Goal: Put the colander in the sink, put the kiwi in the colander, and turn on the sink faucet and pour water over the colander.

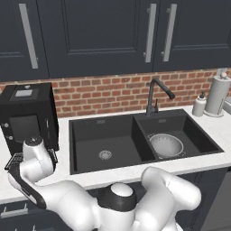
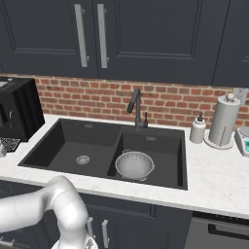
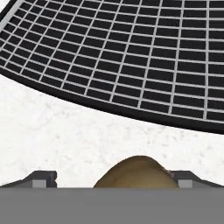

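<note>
1. The colander (image 1: pixel 166 145) sits upright in the right basin of the sink (image 1: pixel 90 168); in the right base view it is at (image 2: pixel 134 164), near the front wall of that basin.
2. The left basin holds only its round steel drain (image 1: pixel 105 154).
3. The sink faucet (image 1: pixel 158 94) stands behind the divider between the two basins, with its spout angled toward the right basin. No stream comes from it.
4. The arm reaches down to the far left, in front of the black coffee machine (image 1: pixel 28 115), beside its metal grid tray (image 3: pixel 131 52).
5. In the hand view the kiwi (image 3: pixel 139 173) lies low on the white counter (image 3: pixel 57 135), between the two dark finger tips of the gripper (image 3: pixel 113 180).
6. The fingers (image 3: pixel 41 179) stand wide apart, one on each side of the kiwi. I cannot tell if they touch the fruit, since the lower part is hidden.
7. A white soap bottle (image 1: pixel 199 105) and a paper towel roll (image 1: pixel 217 94) stand on the counter to the right of the sink.
</note>
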